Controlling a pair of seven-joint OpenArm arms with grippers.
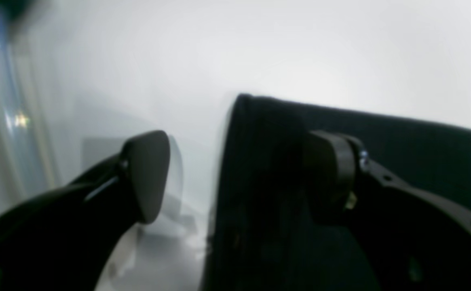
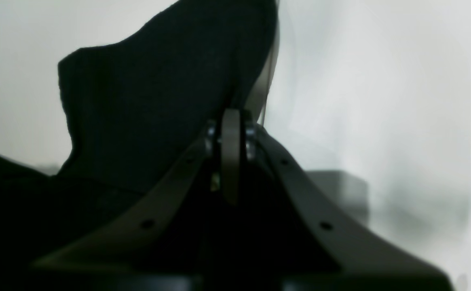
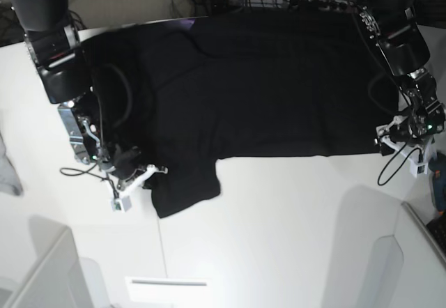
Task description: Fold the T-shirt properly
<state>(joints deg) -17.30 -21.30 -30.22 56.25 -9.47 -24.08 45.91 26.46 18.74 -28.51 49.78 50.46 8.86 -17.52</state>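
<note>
- White table (image 3: 279,210) is filling the base view, with cables and a blue box along its far edge and a small light-grey cloth (image 3: 8,175) lying at the left margin.
- The T-shirt (image 3: 258,92) is lying spread across the far half of the table, plain black side showing, its side edge running straight along the near side and one sleeve (image 3: 185,186) sticking out toward the near left.
- The right gripper (image 2: 230,161) is sitting at that sleeve's left edge; in its wrist view the jaws are pressed together and black cloth is rising just beyond them, so it is judged to be pinching the sleeve.
- The left gripper (image 1: 235,178) is sitting at the shirt's near right corner with its jaws wide apart, one finger (image 1: 148,173) over bare table and the other (image 1: 328,178) over the cloth, nothing clamped between them.
- Folding is looking barely begun: the body is showing no crease or doubled layer, so the sleeve folds and the body folds are all seeming left to do.
</note>
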